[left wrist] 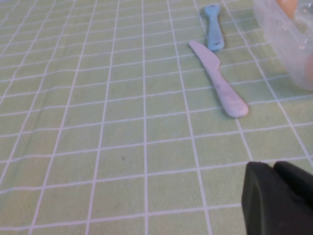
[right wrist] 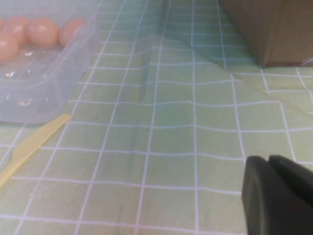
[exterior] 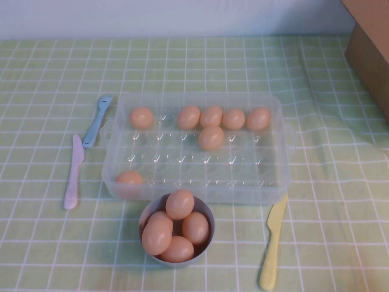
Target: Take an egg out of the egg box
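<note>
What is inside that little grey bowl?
The grey bowl holds five peach eggs piled up; anything beneath them is hidden. Left gripper and right gripper hover aside.

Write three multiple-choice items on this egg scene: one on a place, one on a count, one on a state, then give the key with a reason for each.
1. Where is the yellow knife?
A. in the egg box
B. on the cloth at the egg box's right front corner
C. beside the blue fork

2. How many eggs lie in the egg box?
A. three
B. seven
C. twelve

3. What state is the grey bowl in?
A. empty
B. overturned
C. upright, piled with eggs

Key: 1 B, it lies on the checked cloth there. 2 B, five in the back row, one egg just in front, one at the front left. 3 C, eggs heap above its rim.

The left gripper and right gripper show only in their wrist views, over bare cloth, holding nothing.
</note>
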You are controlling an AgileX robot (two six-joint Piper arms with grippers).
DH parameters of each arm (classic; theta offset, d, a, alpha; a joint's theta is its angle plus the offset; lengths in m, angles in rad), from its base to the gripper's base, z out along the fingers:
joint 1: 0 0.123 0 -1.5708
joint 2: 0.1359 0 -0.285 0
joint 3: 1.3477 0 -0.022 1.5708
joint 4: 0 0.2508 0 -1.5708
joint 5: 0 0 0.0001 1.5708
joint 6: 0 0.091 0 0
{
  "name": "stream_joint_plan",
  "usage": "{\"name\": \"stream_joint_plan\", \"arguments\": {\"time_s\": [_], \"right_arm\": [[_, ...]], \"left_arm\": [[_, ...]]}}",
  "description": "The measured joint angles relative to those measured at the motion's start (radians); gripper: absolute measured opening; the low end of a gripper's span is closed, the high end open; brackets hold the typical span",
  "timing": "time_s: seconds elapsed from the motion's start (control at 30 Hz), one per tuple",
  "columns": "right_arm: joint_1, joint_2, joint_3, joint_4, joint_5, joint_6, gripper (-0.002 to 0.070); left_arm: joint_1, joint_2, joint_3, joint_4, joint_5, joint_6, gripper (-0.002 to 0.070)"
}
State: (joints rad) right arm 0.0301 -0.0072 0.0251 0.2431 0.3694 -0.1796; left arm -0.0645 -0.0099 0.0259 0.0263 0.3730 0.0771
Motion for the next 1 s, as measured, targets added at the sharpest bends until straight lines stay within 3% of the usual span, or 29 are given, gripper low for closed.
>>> {"name": "stream_joint_plan", "arguments": {"time_s": [0.53,1.0], "right_arm": [[0.000,0.000,0.000,0.032,0.000,0.000,-0.0017],[0.000,-0.002,0.000,0.529,-0.186,0.000,-0.0017]], "left_arm": [[0.000,0.000,0.000,0.000,0.000,0.000,0.0000],[0.000,0.000,0.000,0.000,0.000,0.000,0.0000]]}}
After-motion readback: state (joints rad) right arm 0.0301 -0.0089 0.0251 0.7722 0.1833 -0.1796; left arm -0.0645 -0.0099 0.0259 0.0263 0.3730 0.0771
